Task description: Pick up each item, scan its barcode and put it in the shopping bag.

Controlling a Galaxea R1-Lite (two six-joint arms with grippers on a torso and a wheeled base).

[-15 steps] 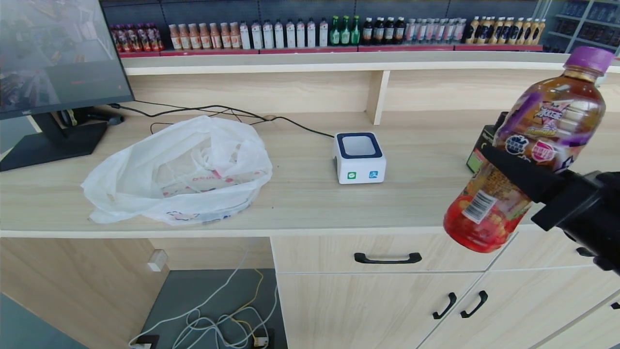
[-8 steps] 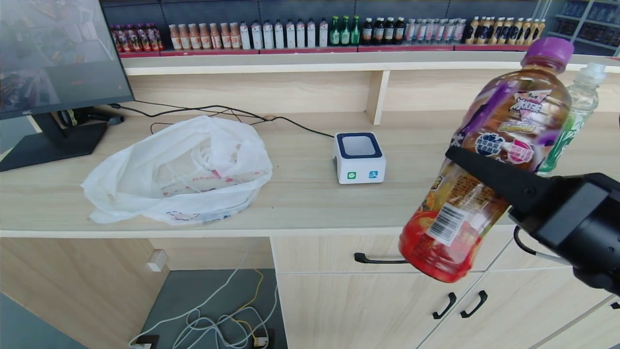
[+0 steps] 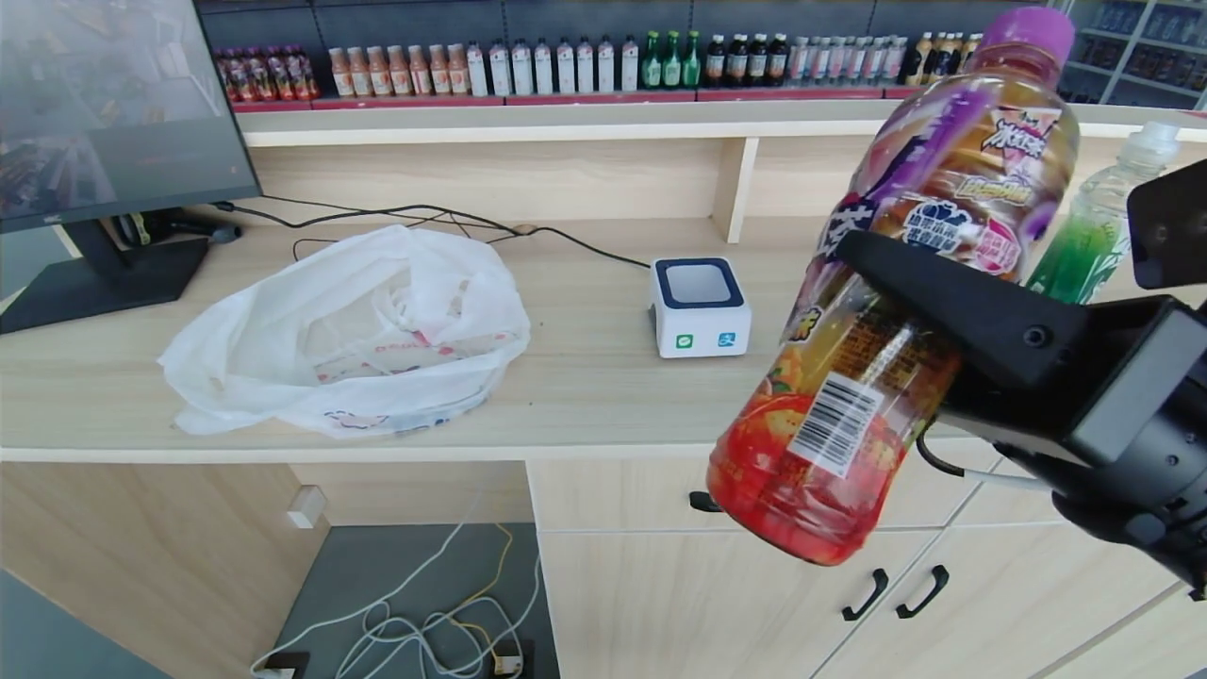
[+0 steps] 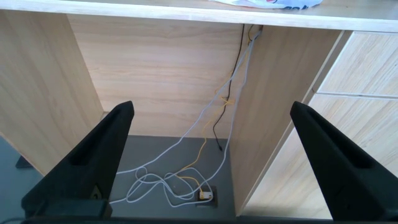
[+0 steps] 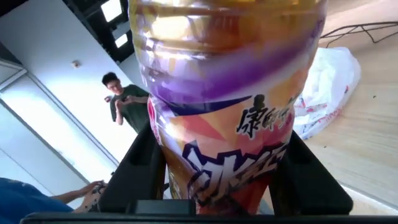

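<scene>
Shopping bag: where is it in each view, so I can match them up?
Head view: shopping bag lies on the counter, left of the scanner.
Left wrist view: its edge peeks over the counter front.
Right wrist view: shopping bag on the counter beyond the held bottle.
Shared landmark: the counter.

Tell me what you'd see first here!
A big colourful drink bottle with a purple cap, tilted up close on the right, gripped by the right tool. Behind it on the wooden counter sit a small white scanner and, further left, a crumpled white shopping bag.
</scene>
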